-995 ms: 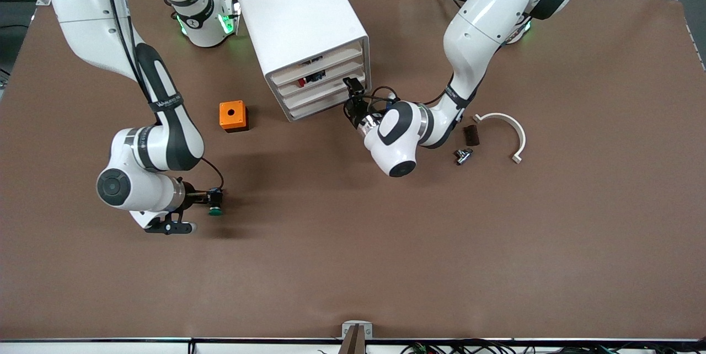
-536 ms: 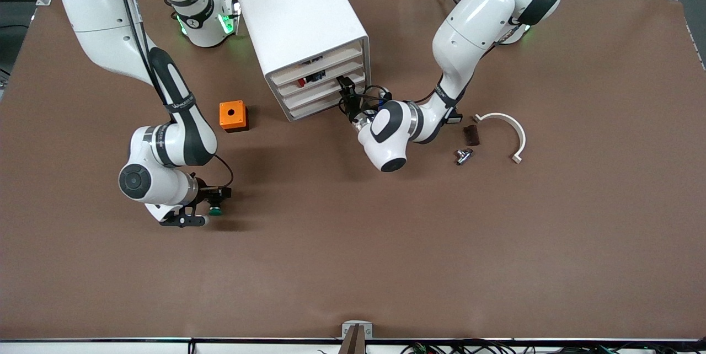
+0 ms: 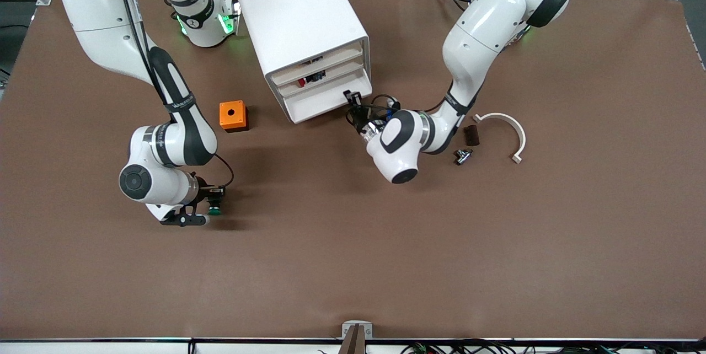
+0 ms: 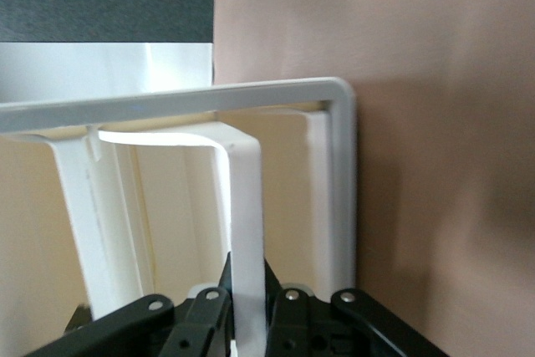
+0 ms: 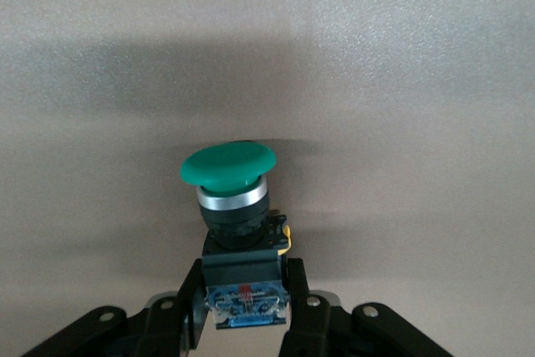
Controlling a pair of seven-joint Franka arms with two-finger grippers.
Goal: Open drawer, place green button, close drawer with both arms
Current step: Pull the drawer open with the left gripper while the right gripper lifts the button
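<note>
Front: white rounded cabinet (image 3: 300, 23) mid-table; lowest drawer (image 3: 325, 101) pulled out slightly, left gripper (image 3: 353, 101) at its lip. Orange cube (image 3: 233, 116) sits between the cabinet and the right gripper (image 3: 214, 200). Curved white bracket (image 3: 504, 132) and small metal fitting (image 3: 462, 155) lie toward the left arm's end.

Left wrist: fingers (image 4: 209, 311) clamped on the smooth plastic lip.

Right wrist: fingers (image 5: 294, 294) closed on the button (image 5: 238, 223)'s boxy body, glossy green cap clear of the table (image 5: 418, 81).

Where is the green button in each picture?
Front view: the green button sits in the right end effector, over the brown table, nearer the camera than the orange cube.
Left wrist view: not in it; only the white drawer shows.
Right wrist view: button in the middle, clamped by its boxy body.
Shared landmark: the brown table.
</note>
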